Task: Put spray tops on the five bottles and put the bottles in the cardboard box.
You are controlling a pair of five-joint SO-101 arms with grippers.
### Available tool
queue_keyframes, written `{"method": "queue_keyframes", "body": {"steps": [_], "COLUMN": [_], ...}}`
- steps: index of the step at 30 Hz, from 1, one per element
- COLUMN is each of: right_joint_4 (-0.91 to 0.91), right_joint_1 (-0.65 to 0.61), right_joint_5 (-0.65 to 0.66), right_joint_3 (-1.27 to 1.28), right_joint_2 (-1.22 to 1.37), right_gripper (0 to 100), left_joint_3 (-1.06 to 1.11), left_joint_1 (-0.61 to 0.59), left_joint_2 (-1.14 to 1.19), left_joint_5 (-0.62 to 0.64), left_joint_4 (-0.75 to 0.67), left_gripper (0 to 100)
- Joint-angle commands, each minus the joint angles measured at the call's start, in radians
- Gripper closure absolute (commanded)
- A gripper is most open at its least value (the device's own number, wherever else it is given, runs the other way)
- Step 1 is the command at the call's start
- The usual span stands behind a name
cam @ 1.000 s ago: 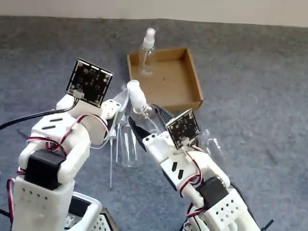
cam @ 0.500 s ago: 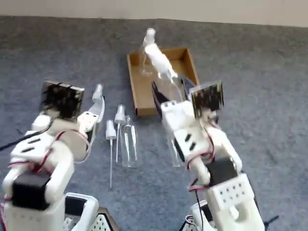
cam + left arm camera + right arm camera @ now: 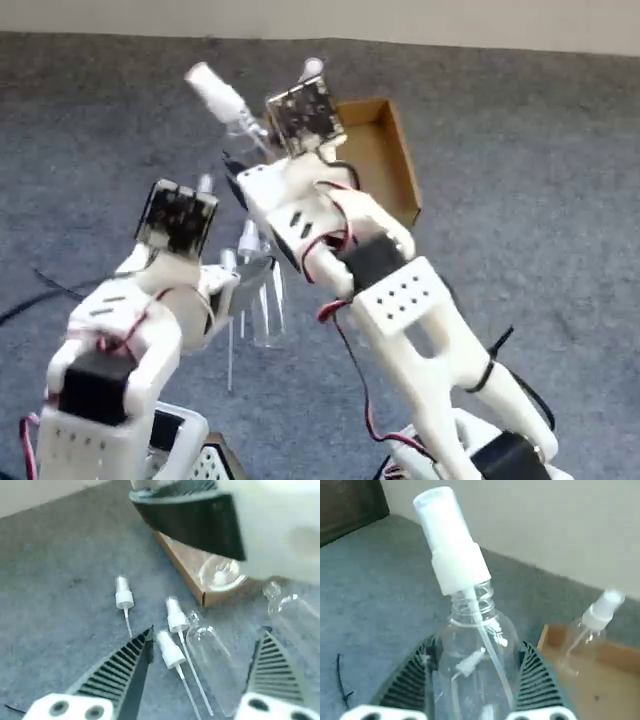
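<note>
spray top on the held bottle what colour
The spray top on the bottle is white; right wrist view shows it best.

My right gripper (image 3: pixel 243 140) grips a tilted bottle (image 3: pixel 218 95) beside the box (image 3: pixel 400 170); my left gripper (image 3: pixel 250 282) hangs over loose tops (image 3: pixel 248 237).

Indoor room; grey carpet (image 3: pixel 530 130), pale wall (image 3: pixel 450 18)

We see a grey carpeted worktop (image 3: pixel 560 150), a pale wall (image 3: pixel 450 18) at its far edge, a thin black strand (image 3: pixel 341 685) on it.
</note>
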Motion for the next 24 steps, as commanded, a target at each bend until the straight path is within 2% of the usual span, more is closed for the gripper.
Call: {"method": "queue_keyframes", "body": {"steps": [1, 6, 9, 12, 21, 24], "right_joint_4": [0.099, 0.2, 0.255, 0.311, 0.377, 0.375], "right_joint_1": [-0.03, -0.065, -0.065, -0.065, -0.058, 0.001], "right_joint_5": [-0.083, -0.084, -0.084, -0.083, -0.08, -0.078], "right_joint_3": [-0.082, -0.079, -0.079, -0.077, -0.073, -0.077], "right_joint_2": [0.004, -0.084, -0.159, -0.226, -0.321, -0.314], "right_gripper": [99.5, 99.5, 99.5, 99.5, 99.5, 99.5], "left_joint_3": [0.099, 0.277, 0.317, 0.328, 0.328, 0.328], "left_joint_1": [0.021, 0.015, -0.05, -0.091, -0.097, -0.097], "left_joint_2": [-0.188, -0.263, -0.263, -0.262, -0.262, -0.265], "left_joint_5": [0.015, 0.012, 0.012, 0.012, 0.012, 0.012], "left_joint_4": [-0.097, -0.272, -0.334, -0.347, -0.342, -0.341], "left_gripper": [71, 71, 71, 71, 71, 71]}}
